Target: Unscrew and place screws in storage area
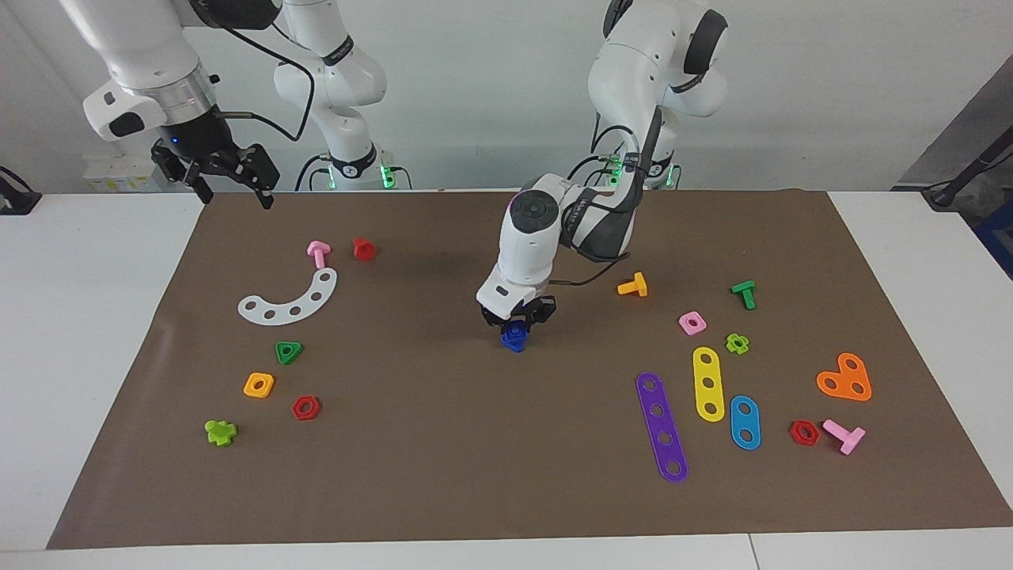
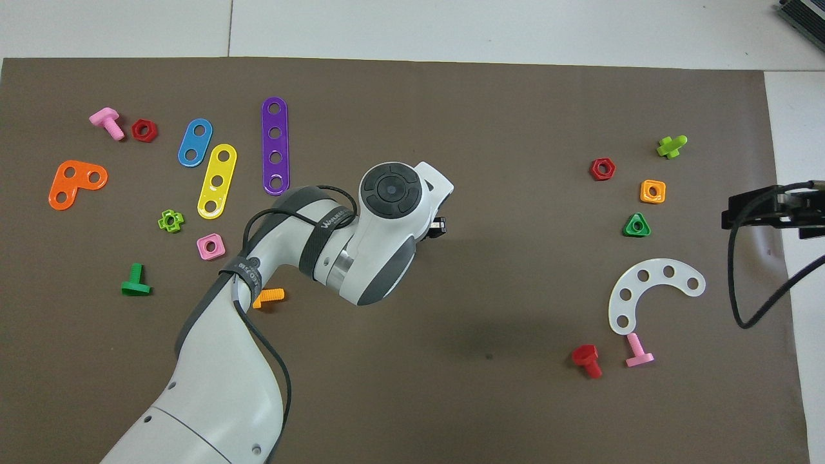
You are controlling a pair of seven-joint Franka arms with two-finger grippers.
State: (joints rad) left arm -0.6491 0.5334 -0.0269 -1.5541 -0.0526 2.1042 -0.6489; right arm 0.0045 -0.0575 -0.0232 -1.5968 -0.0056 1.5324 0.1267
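Your left gripper [image 1: 518, 320] is down at the middle of the brown mat [image 1: 443, 475], its fingers closed around the dark-blue bolt [image 1: 514, 337]. That bolt sits at mat level under the fingertips, though you cannot tell whether it touches the mat. It lies well apart from the parts at either end. From overhead the left arm's wrist covers the bolt completely, and only a black finger edge [image 2: 438, 226] shows past the white housing.

Your right gripper [image 1: 229, 176] waits raised over the middle of the mat's edge at the right arm's end, with its fingers spread and nothing between them.

Toward the right arm's end you have a white curved plate with holes [image 1: 290, 300], a pink bolt [image 1: 318, 252] and a red bolt [image 1: 363, 248] nearer to the robots than it, and farther out a green triangular nut [image 1: 289, 351], an orange square nut [image 1: 259, 385], a red hex nut [image 1: 305, 407] and a lime-green bolt [image 1: 220, 431].

Toward the left arm's end you can see an orange bolt [image 1: 634, 286], a green bolt [image 1: 744, 293], a pink square nut [image 1: 692, 322], a lime-green nut [image 1: 737, 343], a yellow three-hole strip [image 1: 708, 383], a purple four-hole strip [image 1: 662, 426], a light-blue two-hole plate [image 1: 745, 422] and an orange heart-shaped plate [image 1: 845, 378].
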